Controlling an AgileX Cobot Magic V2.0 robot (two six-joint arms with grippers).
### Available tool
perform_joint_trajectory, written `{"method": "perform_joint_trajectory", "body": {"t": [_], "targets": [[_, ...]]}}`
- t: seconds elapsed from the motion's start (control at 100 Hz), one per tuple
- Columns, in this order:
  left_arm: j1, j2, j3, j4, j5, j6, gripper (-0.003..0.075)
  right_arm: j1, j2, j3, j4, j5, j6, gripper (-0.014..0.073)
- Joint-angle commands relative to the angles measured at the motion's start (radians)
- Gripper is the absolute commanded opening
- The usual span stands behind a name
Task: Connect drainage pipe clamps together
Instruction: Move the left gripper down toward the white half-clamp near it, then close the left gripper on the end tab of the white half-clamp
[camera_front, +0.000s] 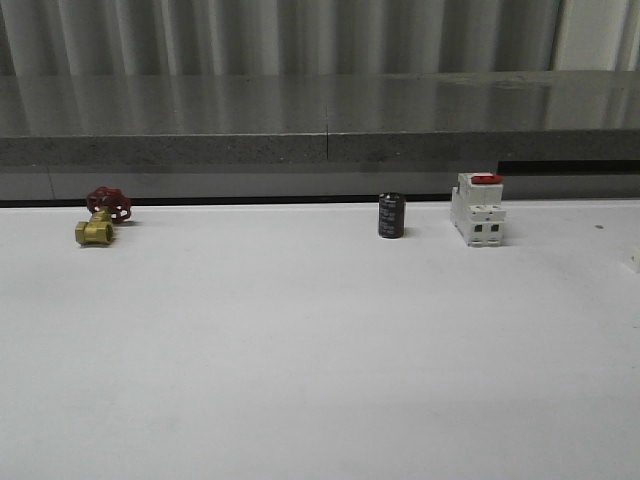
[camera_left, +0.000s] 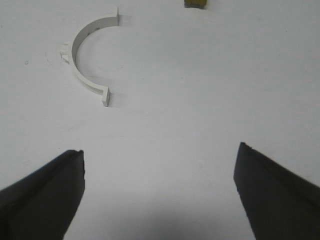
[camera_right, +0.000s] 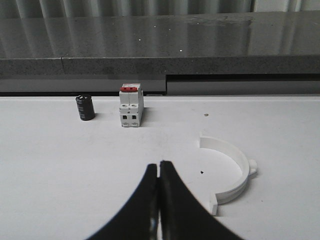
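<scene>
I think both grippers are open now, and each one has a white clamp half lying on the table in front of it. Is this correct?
Not quite. The left gripper is open, but the right gripper is shut, its fingers pressed together with nothing between them, as the right wrist view shows. The rest holds: one clamp half lies ahead of the left gripper and another clamp half lies ahead of the right one, both untouched.
</scene>
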Motion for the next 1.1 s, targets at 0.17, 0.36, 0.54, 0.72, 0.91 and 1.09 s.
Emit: {"method": "perform_joint_trajectory", "body": {"t": [0.17,0.36,0.54,0.72,0.91,1.09], "targets": [[0.015,0.17,-0.14,0.061,-0.065,0.001,0.0615,0.001,-0.018,-0.016,-0.006,-0.078,-0.01,-0.0067],[0.107,0.415,-0.3,0.03,-0.05,0.1,0.0615,0.001,-0.018,-0.016,-0.006,-0.078,-0.01,-0.0067],[0.205,0.639,-0.426,-0.116,-0.026,0.263,0.0615,0.001,-0.018,-0.016,-0.006,-0.078,-0.01,-0.0067],[0.279,0.796,-0.497,-0.11,-0.059,0.265,0.0615,0.001,-0.018,-0.016,-0.006,-0.078,-0.01,-0.0067],[0.312,0.914,-0.533,-0.096,-0.107,0.3,0.0615,0.001,-0.018,-0.016,-0.006,-0.078,-0.01,-0.0067],[0.312,1.003,-0.535,-0.088,-0.184,0.314,0.0615,0.001,-0.018,-0.016,-0.006,-0.078,-0.01,-0.0067]]}}
